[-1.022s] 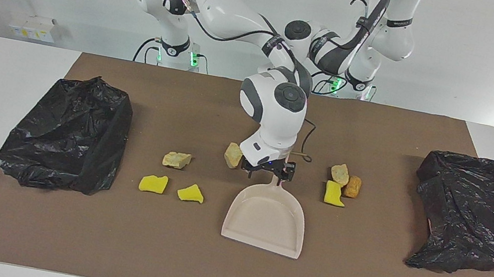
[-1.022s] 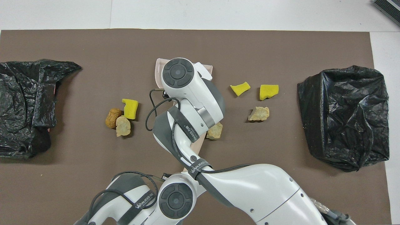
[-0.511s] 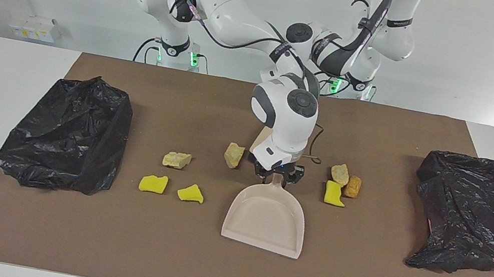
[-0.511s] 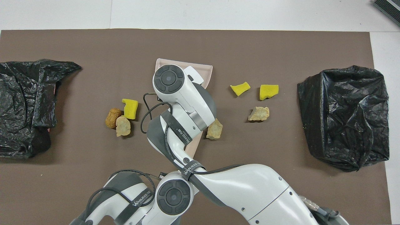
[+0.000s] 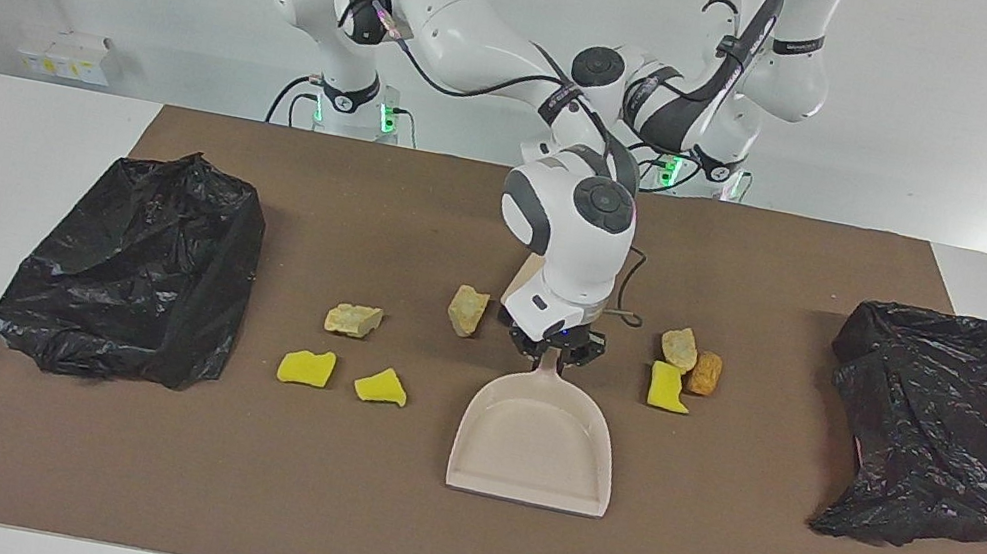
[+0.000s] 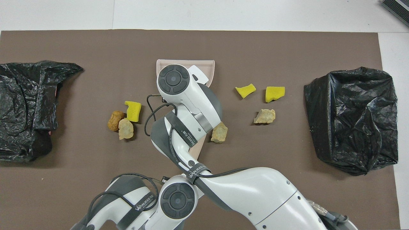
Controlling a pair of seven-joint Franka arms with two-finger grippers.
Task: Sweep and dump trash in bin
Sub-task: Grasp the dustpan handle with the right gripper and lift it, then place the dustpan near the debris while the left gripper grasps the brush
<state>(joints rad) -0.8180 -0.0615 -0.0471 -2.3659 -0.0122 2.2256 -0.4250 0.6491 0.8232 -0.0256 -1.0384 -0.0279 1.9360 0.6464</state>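
My right gripper (image 5: pixel 554 349) is shut on the handle of the beige dustpan (image 5: pixel 535 442), which lies flat mid-mat with its mouth away from the robots; the overhead view shows only its far rim (image 6: pixel 209 65). Trash lies on both sides. Toward the right arm's end are a tan lump (image 5: pixel 467 310) beside the gripper, another tan lump (image 5: pixel 353 319) and two yellow wedges (image 5: pixel 306 367) (image 5: pixel 381 386). Toward the left arm's end are a tan lump (image 5: pixel 679 347), an orange-brown lump (image 5: pixel 705 373) and a yellow wedge (image 5: pixel 667 387). The left arm waits folded; its gripper is hidden.
Two bins lined with black bags stand on the brown mat, one at the right arm's end (image 5: pixel 135 265) and one at the left arm's end (image 5: pixel 944 428). A beige piece (image 6: pixel 199 147) lies partly hidden under the right arm, nearer to the robots than the dustpan.
My right gripper shifted a little toward the left arm's end and closed on the dustpan handle. The dustpan turned so its mouth edge now lies square to the table.
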